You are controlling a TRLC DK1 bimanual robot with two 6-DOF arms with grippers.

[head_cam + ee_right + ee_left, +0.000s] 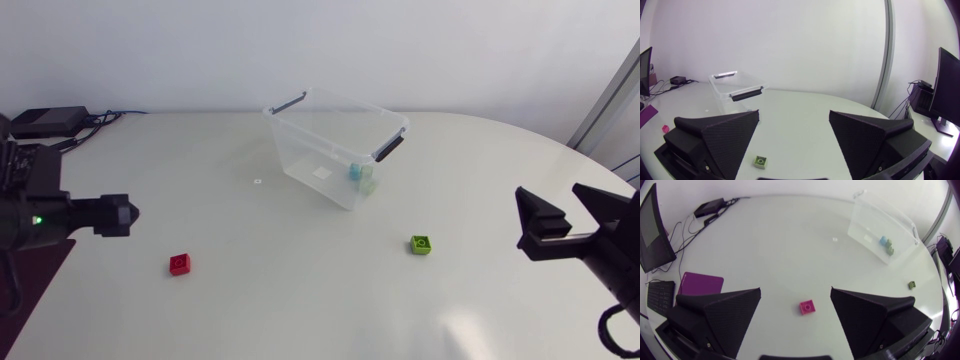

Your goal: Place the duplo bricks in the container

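Head view shows five duplo bricks in all, one clear container (337, 140) and two arms. The container stands on the worktop (300, 300) toward its far side and has two dark handles, one on each short end. Three of the bricks lie inside it, against the near right wall: a blue brick (354, 171) and two pale green bricks (367, 185), just beside each other. The other two bricks lie out on the worktop, well apart. One is a red brick (180, 264) at the near left, the other a green brick (421, 244) at the near right, each with its hollow underside up.

The left gripper (119, 215) hangs over the left side of the worktop, near the red brick but not touching it. Left wrist view shows its two fingers spread wide with nothing between them but the worktop below; the red brick lies there, ahead of the gripper and apart from both fingers. The right gripper (560, 215) hangs at the right edge, near the green brick and clear of it. Right wrist view shows its two fingers spread just as wide and holding nothing, with the green brick on the worktop under the gap and nearer the left finger.

One black box (46, 121) with cables sits at the far left corner.
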